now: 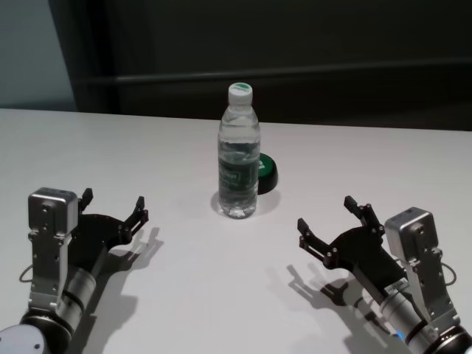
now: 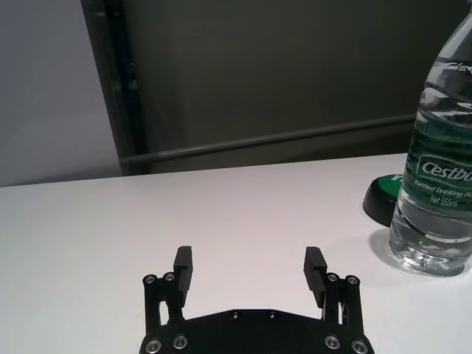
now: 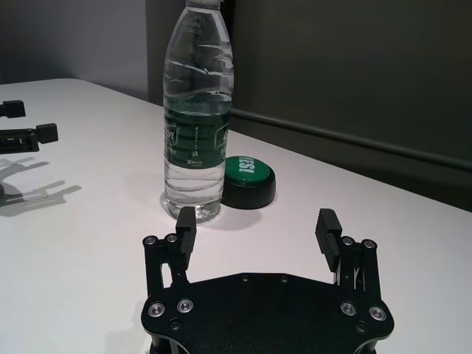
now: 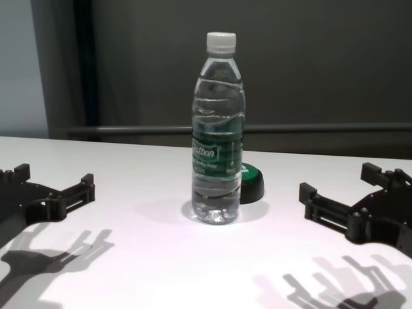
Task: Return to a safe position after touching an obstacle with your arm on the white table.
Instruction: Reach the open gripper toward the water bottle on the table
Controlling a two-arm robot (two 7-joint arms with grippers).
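The obstacle [image 1: 238, 158], a clear water bottle with a white cap and dark green label, stands upright mid-way across the white table [image 1: 221, 295]. My left gripper [image 1: 114, 204] hovers low over the table to the bottle's left, open and empty, well apart from it. On the other side, my right gripper [image 1: 328, 215] is also open, holds nothing, and is clear of the bottle. The chest view shows the bottle [image 4: 218, 148] between the left gripper [image 4: 55, 177] and the right gripper [image 4: 338, 181]. Both wrist views look past open fingers [image 2: 183, 265] [image 3: 328, 225] toward the bottle [image 2: 442, 184] [image 3: 195, 125].
A low black puck with a green top [image 1: 267, 171] sits just behind and to the right of the bottle, close to its base. A dark wall with a horizontal rail [image 4: 129, 130] runs behind the table's far edge.
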